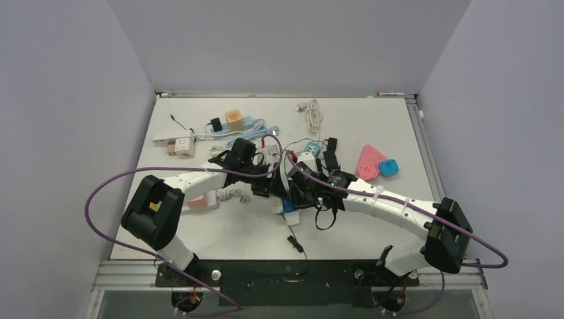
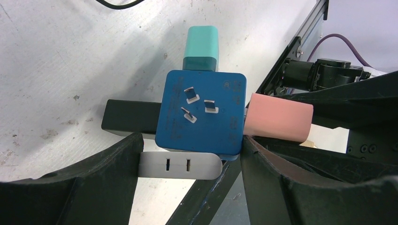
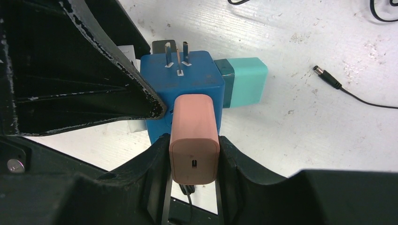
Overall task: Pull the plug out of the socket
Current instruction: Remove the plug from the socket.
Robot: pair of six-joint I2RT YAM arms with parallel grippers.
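A blue cube socket [image 2: 202,112] carries a pink plug [image 2: 279,117], a teal plug [image 2: 202,47], a black plug [image 2: 129,117] and a white plug [image 2: 180,165]. Its own metal prongs face the left wrist camera. My left gripper [image 2: 190,159] is shut across the cube, one finger against the white plug's end, the other against the cube's edge. My right gripper [image 3: 194,159] is shut on the pink plug [image 3: 194,136], which is still seated in the cube [image 3: 187,75]. Both grippers meet at the table's middle [image 1: 287,199].
A black barrel-jack lead [image 3: 328,77] lies on the table to the right. Farther off are a pink triangular socket [image 1: 370,161], a coiled white cable [image 1: 313,113], an orange cube [image 1: 233,118] and white and pink adapters [image 1: 179,145].
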